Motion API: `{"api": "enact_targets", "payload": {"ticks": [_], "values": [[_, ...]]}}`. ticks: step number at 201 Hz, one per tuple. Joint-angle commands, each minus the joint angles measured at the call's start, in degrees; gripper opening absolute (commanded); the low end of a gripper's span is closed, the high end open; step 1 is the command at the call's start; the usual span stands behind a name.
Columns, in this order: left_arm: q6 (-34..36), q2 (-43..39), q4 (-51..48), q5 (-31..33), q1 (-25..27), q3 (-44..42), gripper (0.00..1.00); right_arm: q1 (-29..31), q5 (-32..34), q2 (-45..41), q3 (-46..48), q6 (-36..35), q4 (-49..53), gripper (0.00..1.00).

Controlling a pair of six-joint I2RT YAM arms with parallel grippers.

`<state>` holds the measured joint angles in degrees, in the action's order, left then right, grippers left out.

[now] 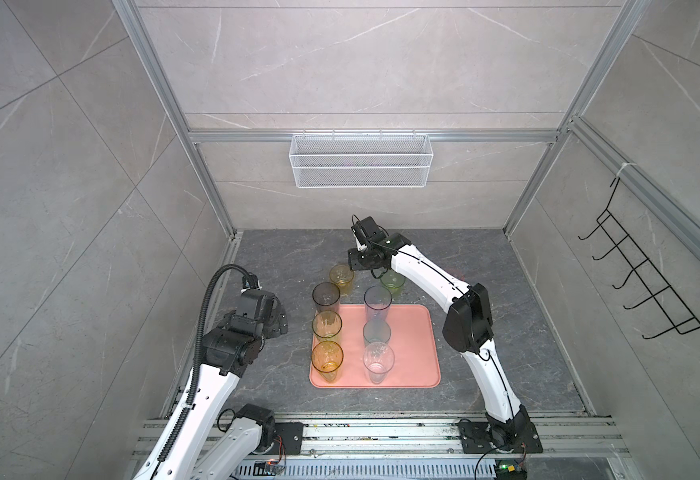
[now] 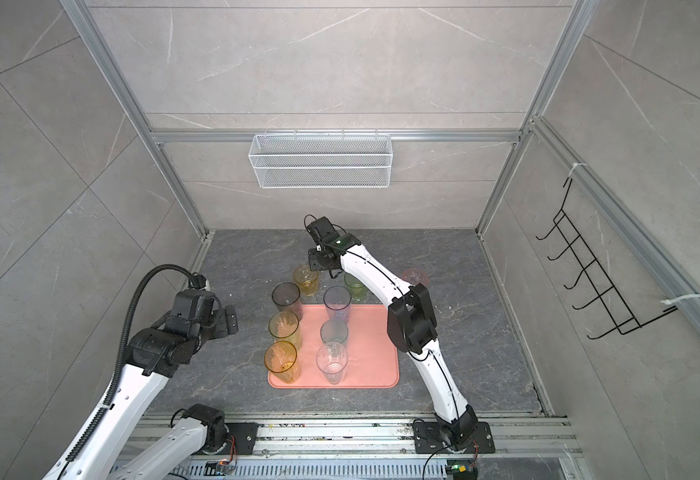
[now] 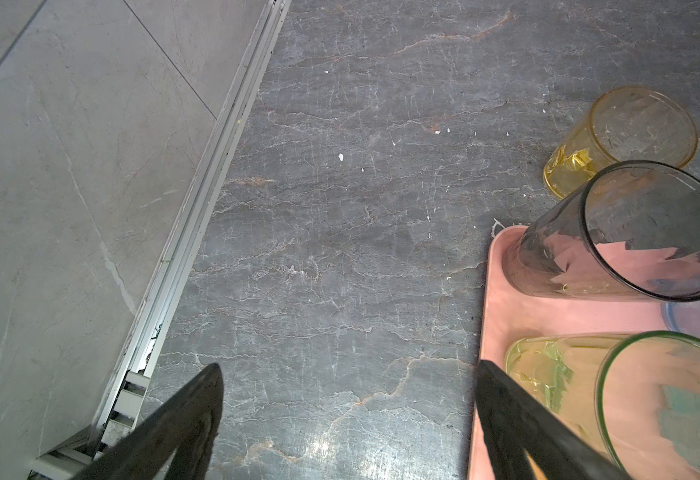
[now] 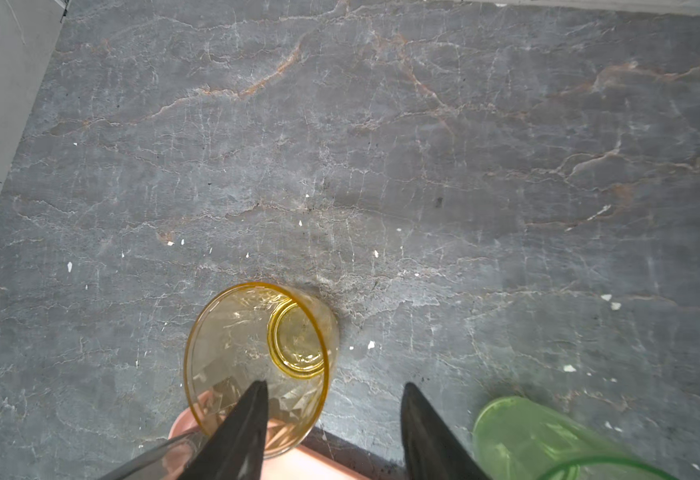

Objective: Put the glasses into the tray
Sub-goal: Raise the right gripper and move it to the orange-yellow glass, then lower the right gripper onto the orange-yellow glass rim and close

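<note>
The left gripper (image 3: 348,365) is held wide apart, left of the tray (image 3: 502,316); the right gripper (image 4: 336,382) is parted astride the far amber glass (image 4: 252,332) rim.

**A:** The tray (image 1: 419,332) looks like matt salmon plastic, smooth, with no glare.

**B:** The smoky grey tumbler (image 3: 568,257) on it is glossy and see-through, with a thin dark rim.

**A:** The amber tumbler (image 4: 257,353), off the tray at eleven o'clock, is equally glossy and glints at its thick base.

**B:** The tabletop (image 3: 340,249) is dark veined stone, rust-streaked and faintly shiny, flecked with white chips.

**A:** At twelve o'clock the basket (image 1: 361,160) is white-coated wire mesh, hung on a brushed aluminium rail (image 1: 240,136).

**B:** At three o'clock, the rack (image 1: 641,277) is thin black wire.
</note>
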<state>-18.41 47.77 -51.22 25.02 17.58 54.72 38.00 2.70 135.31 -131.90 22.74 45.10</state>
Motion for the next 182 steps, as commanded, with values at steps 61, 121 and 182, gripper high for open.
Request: {"api": "enact_targets", "payload": {"ticks": [61,121,182], "values": [[-0.3,-1.2,0.4,0.0,-0.4,-0.1,0.95,0.5,-1.9,7.9,-11.1,1.2,7.7,0.52],[-0.3,-1.4,0.5,-0.7,-0.4,-0.1,0.95,0.9,-2.0,13.0,-16.6,1.7,11.4,0.45],[-0.2,-1.7,0.8,-1.0,-0.3,-0.3,0.95,1.0,-2.4,15.5,-20.7,1.8,12.3,0.38]]}}
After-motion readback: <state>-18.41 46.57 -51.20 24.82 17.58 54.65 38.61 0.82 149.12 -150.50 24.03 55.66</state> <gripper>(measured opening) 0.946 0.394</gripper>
